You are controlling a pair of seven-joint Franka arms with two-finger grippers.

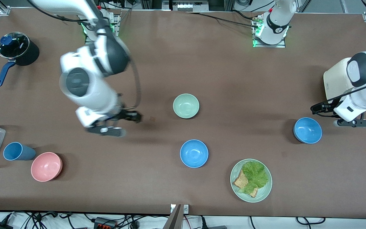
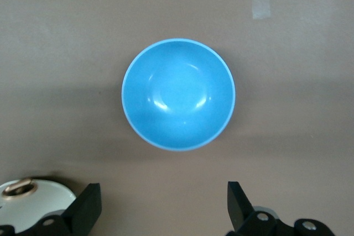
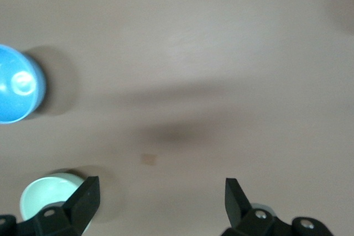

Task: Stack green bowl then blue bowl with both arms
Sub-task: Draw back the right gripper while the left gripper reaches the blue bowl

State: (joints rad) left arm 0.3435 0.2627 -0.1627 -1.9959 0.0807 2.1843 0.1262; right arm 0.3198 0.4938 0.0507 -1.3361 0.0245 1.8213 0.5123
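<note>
A brown surface point(image 1: 221, 76) carries the green bowl point(image 1: 186, 106) near its middle, empty and upright. One blue bowl point(image 1: 194, 153) sits nearer the front camera than it; a second blue bowl point(image 1: 308, 130) sits toward the left arm's end. The right gripper point(image 1: 124, 122) hangs released over bare surface beside the green bowl. The left gripper point(image 2: 163, 205) hovers spread, empty, by the second blue bowl.
</note>
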